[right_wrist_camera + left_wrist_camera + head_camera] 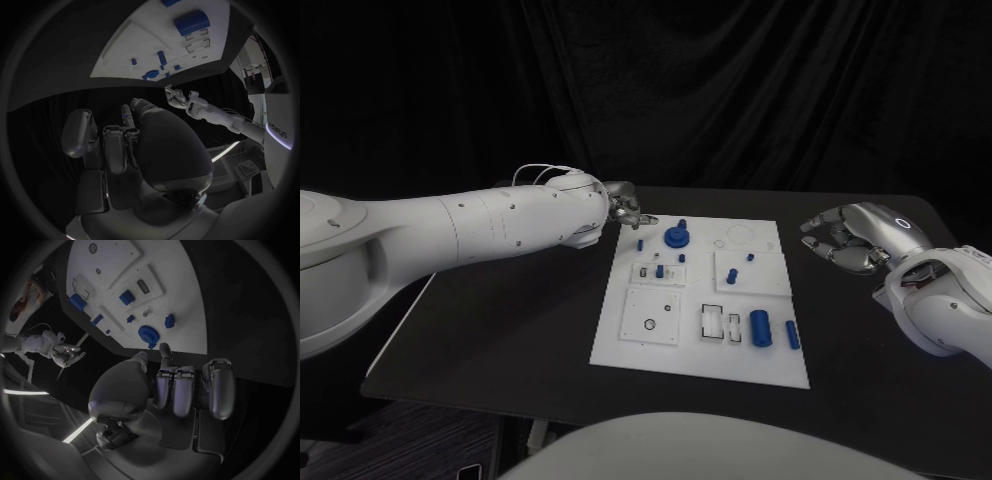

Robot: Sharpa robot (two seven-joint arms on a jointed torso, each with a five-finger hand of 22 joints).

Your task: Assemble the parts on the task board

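The white task board (678, 345) lies in the middle of the black table. On it are a round blue part (676, 237) near the far edge, several small blue pegs (659, 270), and a thick blue cylinder (760, 327) beside a thinner one (792, 335) at the near right. My left hand (620, 206) hovers just off the board's far left corner, fingers loosely bent, holding nothing. In the left wrist view its fingers (185, 385) point toward the round blue part (149, 333). My right hand (852, 239) hangs to the right of the board, fingers curved and empty.
Bare black table (502, 330) surrounds the board on every side, with a black curtain behind. The table's front edge runs close below the board. The right wrist view shows the board (125, 55) and my left hand (181, 97) beyond it.
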